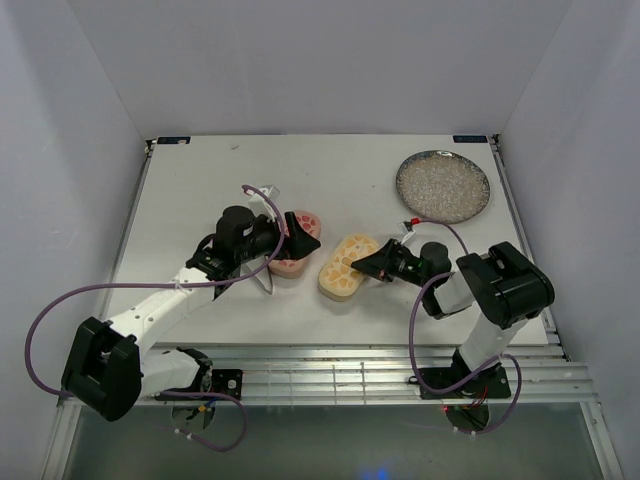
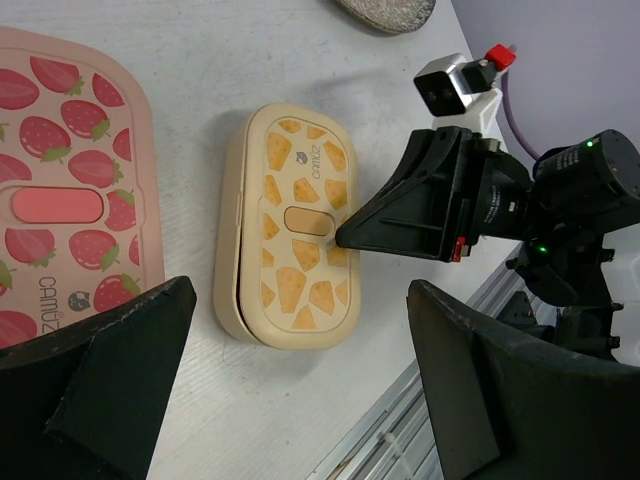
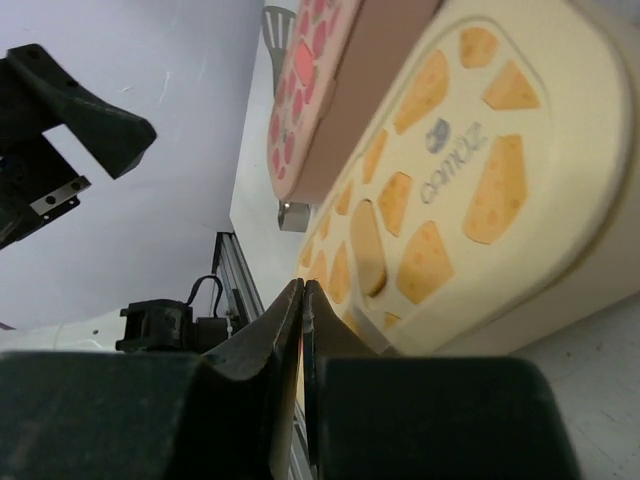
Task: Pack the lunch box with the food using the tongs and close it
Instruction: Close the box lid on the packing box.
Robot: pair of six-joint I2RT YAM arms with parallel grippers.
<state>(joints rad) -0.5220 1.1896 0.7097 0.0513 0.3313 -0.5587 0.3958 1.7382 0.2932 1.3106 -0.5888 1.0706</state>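
Pressure from my shut right hand (image 3: 303,290) seems meant to seat the tan lid (image 2: 300,170); my left hand (image 2: 300,297) hovers wide.

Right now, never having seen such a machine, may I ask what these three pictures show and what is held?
This machine is two robot arms, the left arm and the right arm, bolted to a white table. One picture looks down from above; the other two come from cameras on the wrists. On the table lie a pink strawberry-patterned lunch box and a yellow cheese-patterned lunch box, both lidded, a grey speckled plate, and silvery tongs beside the pink one. The left end effector is open and holds nothing. The right end effector is shut and empty, its tip at the yellow lid.
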